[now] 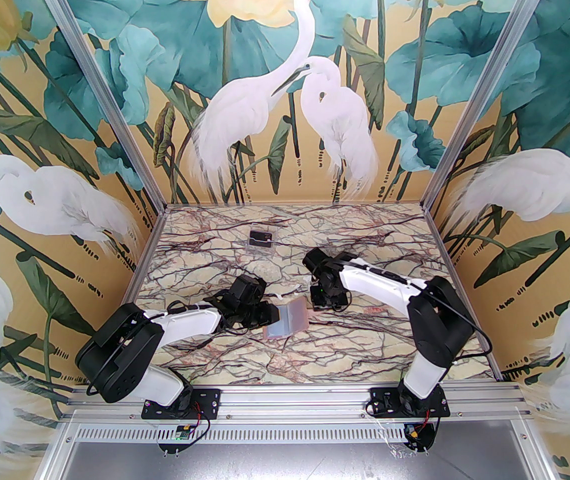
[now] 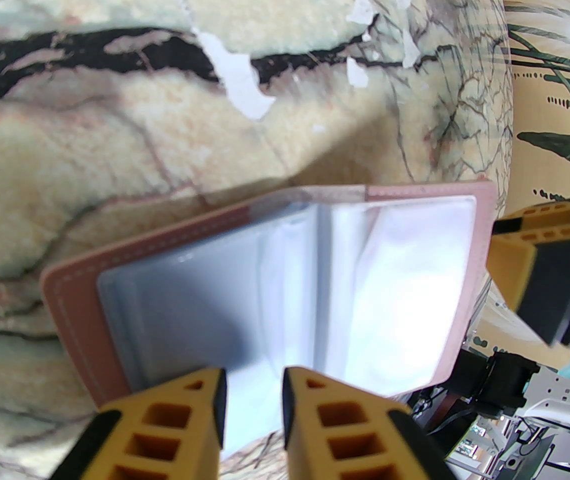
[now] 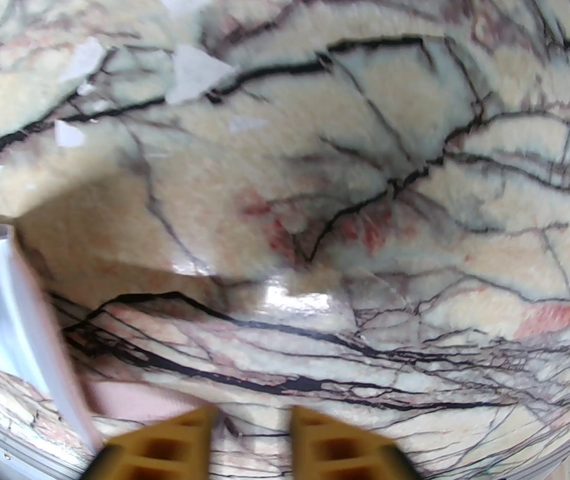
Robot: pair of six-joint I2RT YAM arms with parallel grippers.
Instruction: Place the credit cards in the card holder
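The card holder [image 1: 289, 321] lies open on the marble table, dusty pink outside with pale grey-blue clear sleeves [image 2: 285, 288] facing up. My left gripper [image 1: 266, 314] is at its left edge; in the left wrist view the yellow fingers [image 2: 200, 418] close on the near edge of a clear sleeve. My right gripper [image 1: 323, 302] hovers just right of the holder, its jaws apart with bare table between them [image 3: 252, 420]. The holder's sleeve edge [image 3: 10, 288] shows at the left of the right wrist view. A black credit card [image 1: 259, 238] lies in a small clear box at the back.
The small clear plastic box [image 1: 261, 240] stands at the back middle of the table. White chipped spots [image 2: 242, 85] mark the surface beyond the holder. Painted walls close in the left, back and right sides.
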